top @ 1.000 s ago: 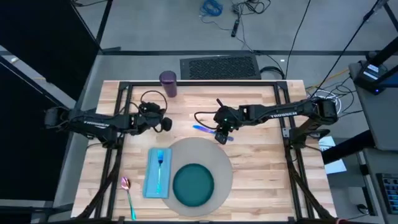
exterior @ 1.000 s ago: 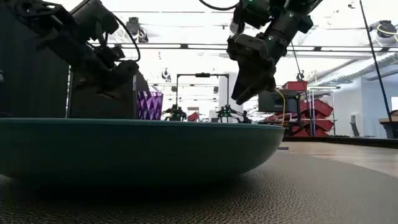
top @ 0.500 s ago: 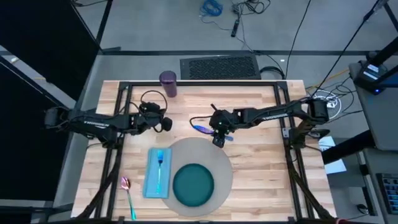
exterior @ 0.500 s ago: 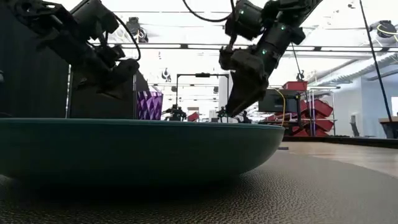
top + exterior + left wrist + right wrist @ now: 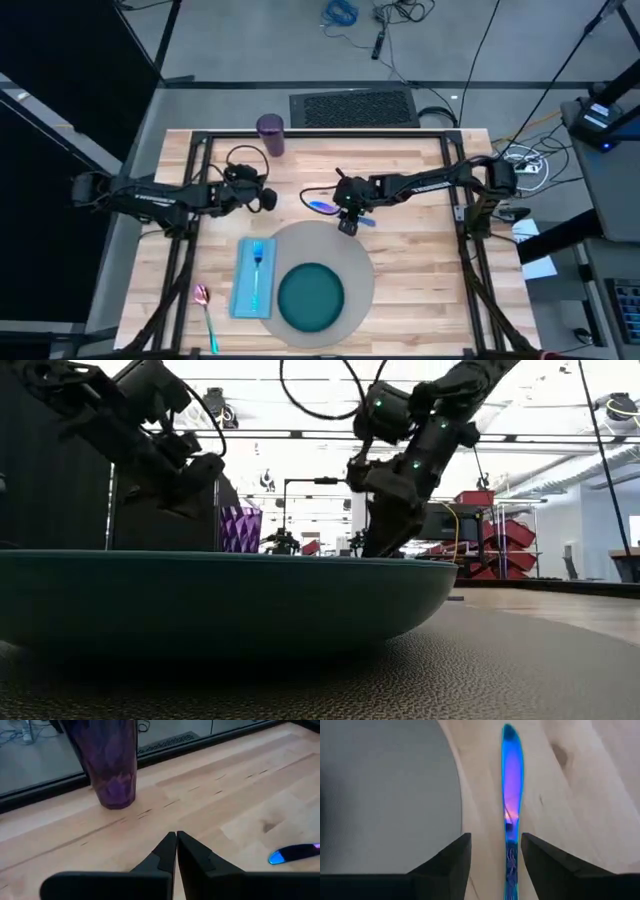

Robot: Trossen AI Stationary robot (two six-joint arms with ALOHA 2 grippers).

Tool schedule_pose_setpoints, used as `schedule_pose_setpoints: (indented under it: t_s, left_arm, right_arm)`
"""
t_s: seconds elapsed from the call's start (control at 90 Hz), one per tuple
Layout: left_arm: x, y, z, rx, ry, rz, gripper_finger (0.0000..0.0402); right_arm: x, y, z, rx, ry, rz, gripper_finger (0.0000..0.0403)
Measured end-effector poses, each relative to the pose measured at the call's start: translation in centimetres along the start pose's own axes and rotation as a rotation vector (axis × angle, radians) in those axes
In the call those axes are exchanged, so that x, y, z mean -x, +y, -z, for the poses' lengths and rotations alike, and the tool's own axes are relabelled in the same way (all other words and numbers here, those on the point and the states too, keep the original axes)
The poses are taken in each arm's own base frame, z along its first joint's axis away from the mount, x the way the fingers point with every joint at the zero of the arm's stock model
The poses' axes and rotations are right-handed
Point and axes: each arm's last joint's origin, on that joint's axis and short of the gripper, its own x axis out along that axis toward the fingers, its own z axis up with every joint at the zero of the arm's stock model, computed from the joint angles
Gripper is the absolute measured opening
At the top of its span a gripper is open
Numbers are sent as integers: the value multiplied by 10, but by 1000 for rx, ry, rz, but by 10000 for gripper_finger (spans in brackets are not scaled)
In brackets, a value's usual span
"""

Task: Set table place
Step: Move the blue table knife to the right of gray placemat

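A blue knife (image 5: pixel 510 795) lies flat on the table (image 5: pixel 420 250), just beyond the far edge of the round grey mat (image 5: pixel 350 250). My right gripper (image 5: pixel 496 838) is low over it and open, one finger on each side of the handle end and clear of it. A teal plate (image 5: pixel 310 298) rests on the mat. A light blue napkin (image 5: pixel 252 290) lies at the mat's left with a blue fork (image 5: pixel 257 256) on top. My left gripper (image 5: pixel 176 837) hovers shut at the table's left, near the purple cup (image 5: pixel 112 760).
A spoon with a pink bowl and green handle (image 5: pixel 207 312) lies near the front left corner. The cup (image 5: pixel 270 135) stands upright at the far edge. Black frame bars (image 5: pixel 190 180) run along the table's sides. Bare wood shows right of the mat.
My right gripper has moved a little toward the table's left edge and come down over the knife, so its fingers now stand on either side of the handle. The knife has stayed where it was.
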Motion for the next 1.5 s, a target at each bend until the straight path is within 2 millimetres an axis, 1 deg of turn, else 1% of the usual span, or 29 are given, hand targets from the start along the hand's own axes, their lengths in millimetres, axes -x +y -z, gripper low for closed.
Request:
schedule_pose_setpoints:
  t_s: [0.1,0.156,0.244,0.389,0.522,0.656,1.0,1.289,1.5]
  left_arm:
    - [0,0,0,-1,1,0,0]
    - [0,0,0,-1,2,0,0]
    - [0,0,0,-2,7,8,0]
    - [0,0,0,-8,9,11,0]
    - [0,0,0,-8,10,13,0]
    - [0,0,0,-8,10,14,0]
    - [0,0,0,-7,10,14,0]
    - [0,-1,1,-6,15,23,0]
    - [0,-1,1,-7,16,22,0]
  right_arm:
    - [-6,0,-3,19,48,27,164]
    - [-6,-1,-5,23,66,58,164]
    - [-5,-6,-4,13,118,88,164]
    - [-6,-15,-5,-11,125,100,164]
    - [-5,-19,-4,-48,136,98,164]
    - [-5,-19,-2,-77,163,84,164]
    - [-5,-16,-1,-77,165,81,164]
    - [-14,-14,3,-78,192,84,164]
    - [-15,-14,3,-83,197,86,164]
